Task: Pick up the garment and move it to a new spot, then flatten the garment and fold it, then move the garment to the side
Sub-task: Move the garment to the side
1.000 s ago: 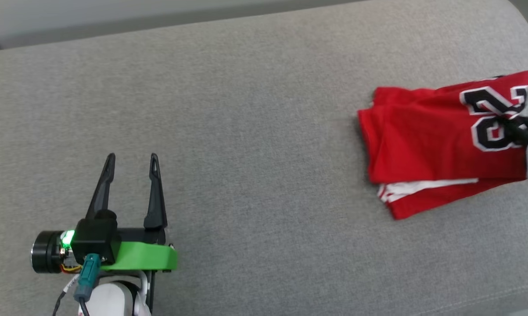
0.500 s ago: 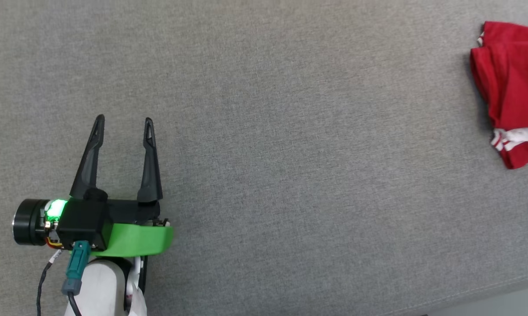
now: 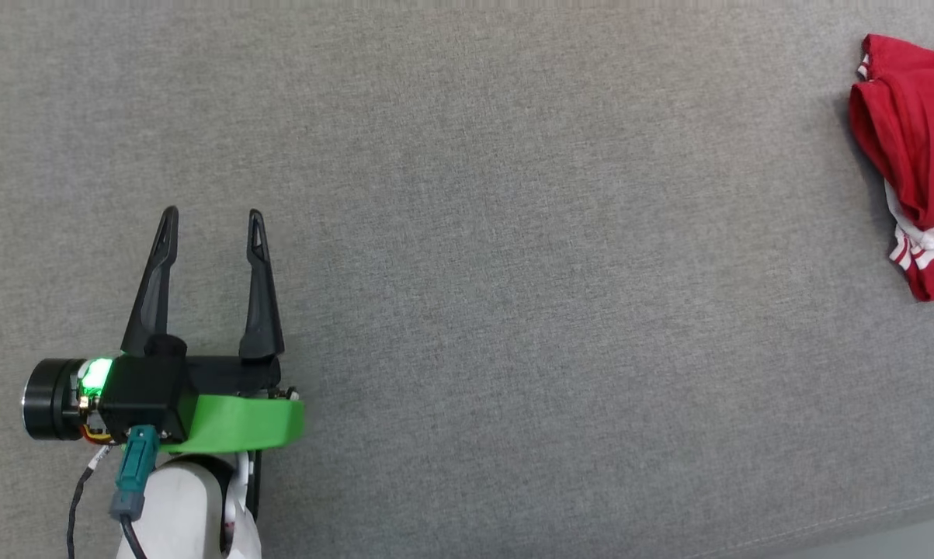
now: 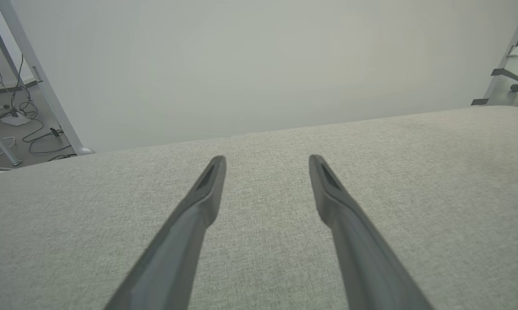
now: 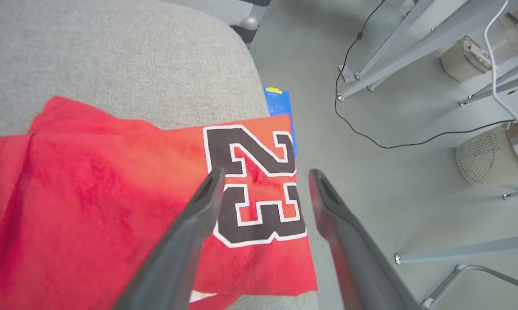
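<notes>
Your right fingers [image 5: 190, 232] have sprung apart since a second ago, released over the number end of the folded garment [image 5: 112, 193], long axis crosswise, at the surface [image 5: 112, 51] right edge. Meanwhile your left fingers [image 3: 152, 295] are spread, empty, well apart; right arm's nearer.

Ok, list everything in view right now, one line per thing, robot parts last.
garment: one, red with a black-and-white 23, folded at the cushion's right end.
cushion: one, grey fabric, beneath the garment and both grippers.
flat item: one, blue, on the floor beside the cushion.
mesh baskets: two, pale, on the floor near the metal legs.
cables: several, black and white, across the floor.
left gripper: one, dark fingers, open over bare cushion.
right gripper: one, dark fingers, open above the garment's number.
</notes>
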### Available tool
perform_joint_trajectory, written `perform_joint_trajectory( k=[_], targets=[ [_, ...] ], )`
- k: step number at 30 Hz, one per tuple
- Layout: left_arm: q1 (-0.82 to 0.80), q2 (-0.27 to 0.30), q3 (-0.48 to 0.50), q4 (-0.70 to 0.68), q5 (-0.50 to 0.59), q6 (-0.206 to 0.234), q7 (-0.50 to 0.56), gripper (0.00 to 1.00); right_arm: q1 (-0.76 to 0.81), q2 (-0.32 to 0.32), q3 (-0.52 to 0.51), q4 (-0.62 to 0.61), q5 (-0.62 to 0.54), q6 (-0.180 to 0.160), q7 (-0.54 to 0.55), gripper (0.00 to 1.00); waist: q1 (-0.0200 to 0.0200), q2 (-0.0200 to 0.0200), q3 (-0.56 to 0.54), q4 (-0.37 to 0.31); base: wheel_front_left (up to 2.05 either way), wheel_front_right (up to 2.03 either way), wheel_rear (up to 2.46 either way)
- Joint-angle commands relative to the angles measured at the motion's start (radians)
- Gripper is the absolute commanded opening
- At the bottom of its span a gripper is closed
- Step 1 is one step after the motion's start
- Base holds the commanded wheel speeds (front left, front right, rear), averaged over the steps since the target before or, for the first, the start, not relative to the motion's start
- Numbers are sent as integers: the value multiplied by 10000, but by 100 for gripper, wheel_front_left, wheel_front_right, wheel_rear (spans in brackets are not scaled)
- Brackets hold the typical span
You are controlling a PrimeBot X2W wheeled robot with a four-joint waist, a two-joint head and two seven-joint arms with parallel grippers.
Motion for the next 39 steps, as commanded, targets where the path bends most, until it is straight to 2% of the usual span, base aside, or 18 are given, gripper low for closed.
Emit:
perform_joint_trajectory(
  k=[1,6,11,14,19,25,32,39],
  targets=[
    [105,-53,17,51,-102,74,-57,100,49,-35,-101,-126,-220,-9,-547,100,-1,-1,-647,238,0,0,0],
    [681,-168,131,250,-355,156,-57,100,587,565,-671,-939,-855,-9,-2640,100,-1,-1,-1554,407,0,0,0],
    [1091,-275,173,364,-541,174,-57,100,1481,1524,-1653,-2376,-1354,-9,-3888,100,-1,-1,-2184,748,0,0,0],
    [1186,-345,167,460,-635,179,-57,100,2374,2126,-2290,-3543,-1502,-9,-4127,100,-1,-1,-2498,1052,0,0,0],
    [1382,-433,150,609,-724,180,-57,100,4104,3554,-3266,-6077,-2292,-9,-4247,100,-1,-1,-2884,1399,0,0,0],
    [1541,-500,83,864,-740,160,-57,100,5888,4956,-3425,-8159,-2956,-9,-4260,100,-1,-1,-3304,1825,0,0,0],
    [1689,-520,71,1214,-670,85,-57,100,7607,5938,-3003,-8672,-3115,-9,-4262,100,-1,-1,-3778,2189,0,0,0],
    [1956,-525,28,1504,-565,1,-57,100,9005,6380,-2921,-8588,-3131,-9,-4263,100,-1,-1,-4168,2344,0,0,0]
  ],
)
